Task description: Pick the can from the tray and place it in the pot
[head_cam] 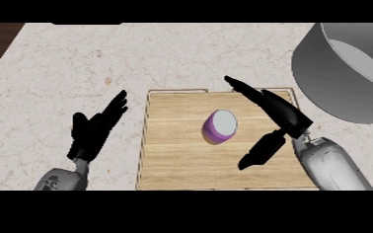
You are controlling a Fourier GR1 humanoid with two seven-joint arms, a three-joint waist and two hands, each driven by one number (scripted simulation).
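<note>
Can [220, 126], purple with a pale end, stands upright near the middle of the wooden tray [175, 168], and nothing has hold of it. The right hand [273, 109] is spread wide just to its right, long fingers stretched toward the tray's far edge and the thumb pointing down toward the near edge, with the can just outside that gap. The left hand [94, 128] rests open over the worktop [87, 64], just off the tray's left side, holding nothing.

Standing up, the can could tip over (its flat end is on the wood), so a finger nudging it before the thumb closes could knock it down. The pot [331, 74] stands at the right, partly out of view; carried low, the can might clip its tall rim.
</note>
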